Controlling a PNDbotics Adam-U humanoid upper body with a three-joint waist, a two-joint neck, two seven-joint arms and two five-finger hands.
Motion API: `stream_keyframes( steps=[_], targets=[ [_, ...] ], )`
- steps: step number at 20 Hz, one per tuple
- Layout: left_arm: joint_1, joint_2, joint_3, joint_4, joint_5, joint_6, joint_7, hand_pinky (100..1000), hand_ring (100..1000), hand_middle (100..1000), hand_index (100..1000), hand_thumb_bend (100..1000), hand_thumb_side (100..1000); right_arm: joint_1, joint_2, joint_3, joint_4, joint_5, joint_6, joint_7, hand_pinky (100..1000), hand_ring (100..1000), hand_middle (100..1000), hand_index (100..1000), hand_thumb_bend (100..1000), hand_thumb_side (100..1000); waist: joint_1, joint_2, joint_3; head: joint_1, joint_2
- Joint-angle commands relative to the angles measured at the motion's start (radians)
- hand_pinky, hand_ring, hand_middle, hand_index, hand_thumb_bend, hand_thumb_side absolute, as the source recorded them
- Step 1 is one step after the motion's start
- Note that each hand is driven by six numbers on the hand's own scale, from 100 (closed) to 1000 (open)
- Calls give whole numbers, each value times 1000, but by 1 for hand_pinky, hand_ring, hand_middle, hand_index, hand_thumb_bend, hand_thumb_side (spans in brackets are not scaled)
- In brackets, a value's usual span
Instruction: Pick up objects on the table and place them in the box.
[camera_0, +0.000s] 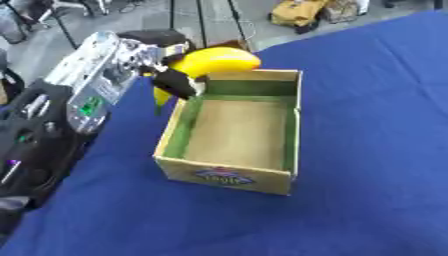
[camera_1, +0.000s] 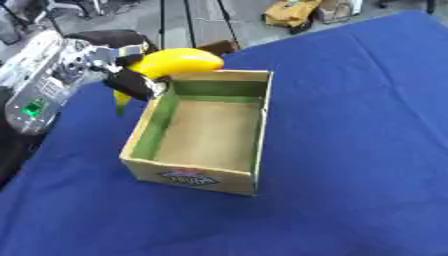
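My left hand (camera_0: 175, 80) comes in from the left and is shut on a yellow banana (camera_0: 214, 61). It holds the fruit over the far left corner of the open cardboard box (camera_0: 223, 175), just above the rim. The box has green inner walls, a bare brown floor and nothing inside. It stands on the blue tablecloth (camera_0: 367, 150). The banana's lower end points down outside the box's left wall. My right hand shows in neither view.
My black left arm runs diagonally over the cloth left of the box. On the floor past the far edge lie a yellow bag (camera_0: 297, 12) and dark frames. Blue cloth extends right of and in front of the box.
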Motion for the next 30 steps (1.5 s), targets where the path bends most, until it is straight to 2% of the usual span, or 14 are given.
stream_keyframes(
  steps=[1,7,14,22,26,28,30],
  targets=[
    [-21,-8,16,41,-7,-1,53,100,109,541,694,100,511,-19,-11,1,-14,-4,-6,2,718,864,838,913,100,1000,-5,-14,-6,8,-13],
    [-16,-48,11,105,-11,-19,109,100,120,541,694,100,498,-21,-9,1,-14,-6,-7,-1,718,864,837,912,100,1000,3,-9,-15,11,-15],
    [-2,-107,4,175,-34,-32,166,100,141,546,697,100,525,-30,-1,3,-14,-9,-8,-2,718,864,837,912,100,1000,1,-2,-22,17,-19],
    [23,-159,9,257,-77,-53,205,100,173,597,776,100,544,-35,3,2,-14,-10,-8,-4,719,863,836,912,100,1000,-1,6,-30,22,-28],
    [26,-162,4,270,-92,-61,178,100,274,692,855,100,612,-32,4,0,-14,-9,-6,-6,719,863,836,912,100,1000,-1,6,-30,22,-26],
    [26,-160,0,268,-107,-58,144,100,400,766,898,100,665,-30,5,-1,-14,-9,-6,-7,719,863,836,912,100,1000,-1,6,-28,21,-24],
    [26,-157,-5,258,-126,-53,104,275,513,808,917,100,685,-29,5,-1,-14,-8,-5,-8,719,864,836,912,100,1000,-2,5,-27,21,-24]
  ],
)
